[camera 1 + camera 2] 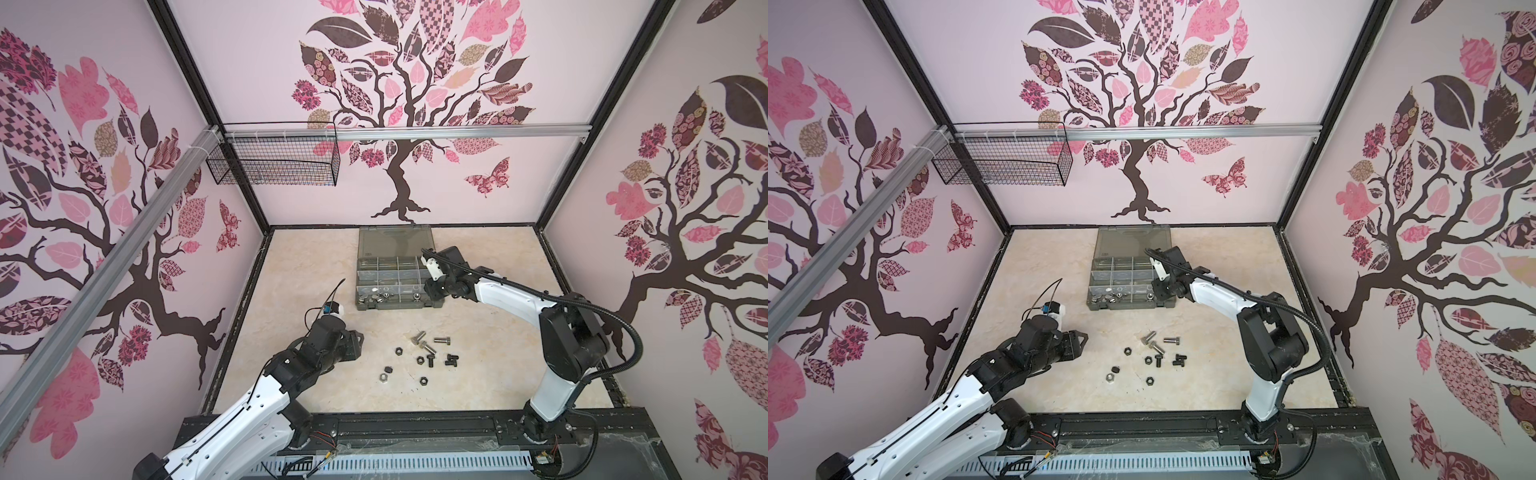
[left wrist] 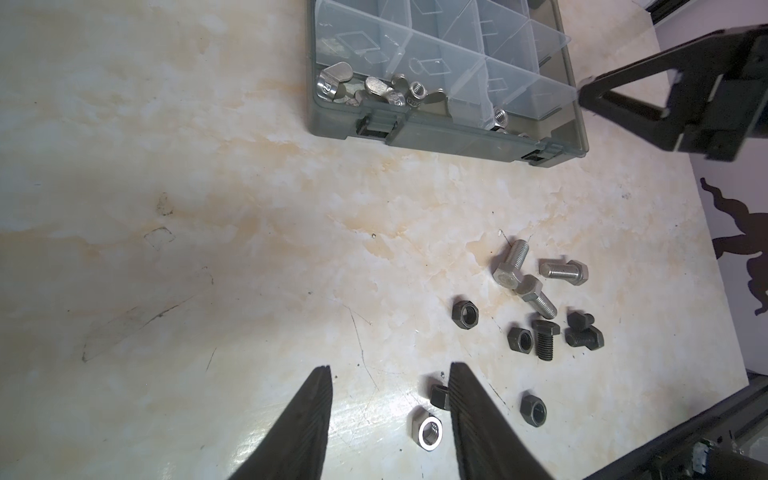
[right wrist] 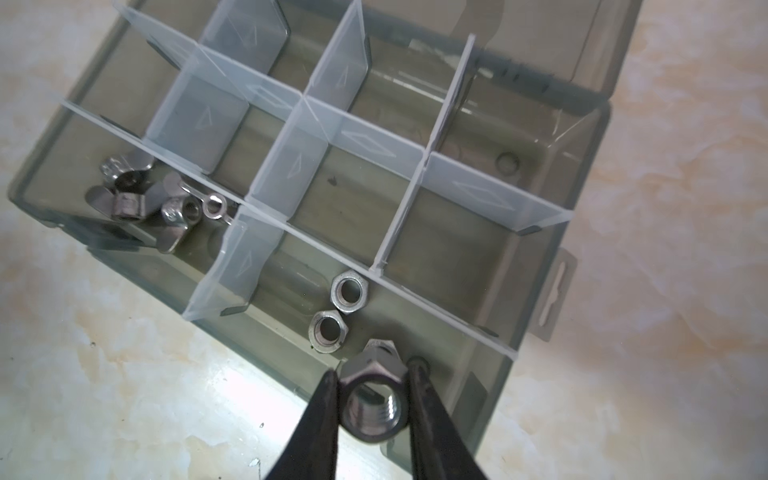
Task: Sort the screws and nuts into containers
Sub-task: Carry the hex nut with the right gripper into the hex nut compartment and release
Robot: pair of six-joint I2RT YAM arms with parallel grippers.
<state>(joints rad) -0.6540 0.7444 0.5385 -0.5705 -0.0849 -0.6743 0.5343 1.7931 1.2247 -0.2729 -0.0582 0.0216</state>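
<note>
The sorting is sitting partway through, with nuts going in first. The right gripper [image 3: 374, 372] is clamping a silver hex nut [image 3: 372, 411] between its jaws and hanging over the near row of the organiser case [image 1: 390, 306], above the compartment where two silver hex nuts [image 3: 348, 293] are already lying, so this looks like the drop of a third. The corner compartment next to it is holding the wing nuts [image 3: 129, 199] along with a few other small silver pieces (too bunched together to name each one). The remaining compartments are showing nothing inside, and no screw is showing anywhere in the case. On the desk [image 1: 311, 374], well apart from the case, the rest is waiting in a loose scatter: three silver screws [image 2: 536, 297] lying close together, the black screws [image 2: 544, 338] just beside them, four black nuts [image 2: 465, 313] spread around, and one silver nut [image 2: 427, 432]. The left gripper [image 2: 390, 370] is hovering low near that scatter with its jaws apart and nothing between them, one finger passing in front of a black nut beside the silver nut. By this reading, all the screws and the black nuts are left to do.
</note>
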